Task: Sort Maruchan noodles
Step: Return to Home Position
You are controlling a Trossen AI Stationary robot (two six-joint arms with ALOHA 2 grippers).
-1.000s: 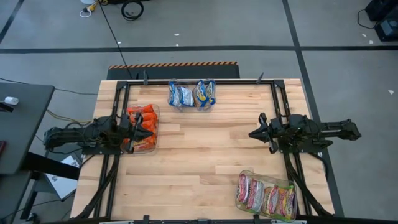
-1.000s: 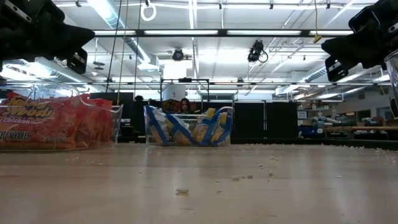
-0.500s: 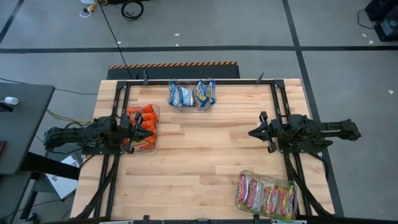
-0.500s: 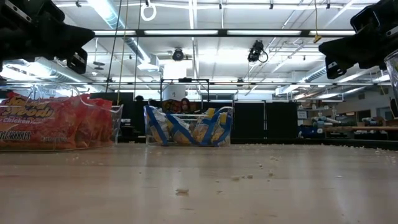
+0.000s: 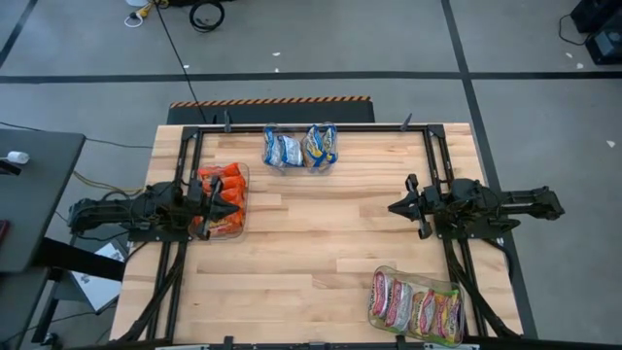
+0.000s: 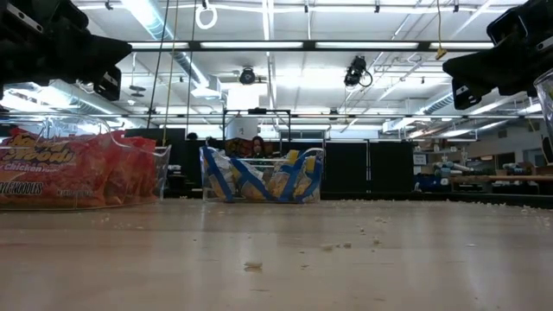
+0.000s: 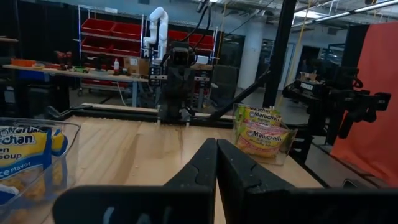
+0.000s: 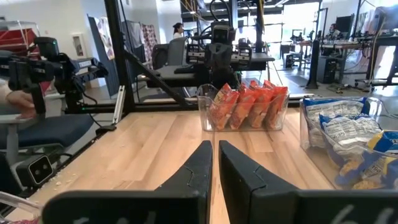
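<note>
Orange-red noodle packets (image 5: 225, 183) stand on edge in a clear tray at the table's left. Blue-and-yellow packets (image 5: 301, 148) fill a clear tray at the far edge. Yellow-green and pink packets (image 5: 416, 303) sit in a tray at the near right corner. My left gripper (image 5: 236, 206) hangs shut above the orange tray's right side, touching nothing. My right gripper (image 5: 393, 208) hovers shut over bare wood at the right, pointing toward the table's left. In the low view both grippers sit high above the tabletop.
A dark metal frame (image 5: 432, 156) runs along the far edge and both sides of the table. Bare wood (image 5: 321, 233) lies between the three trays. A person sits beyond the table in the right wrist view (image 8: 15, 99).
</note>
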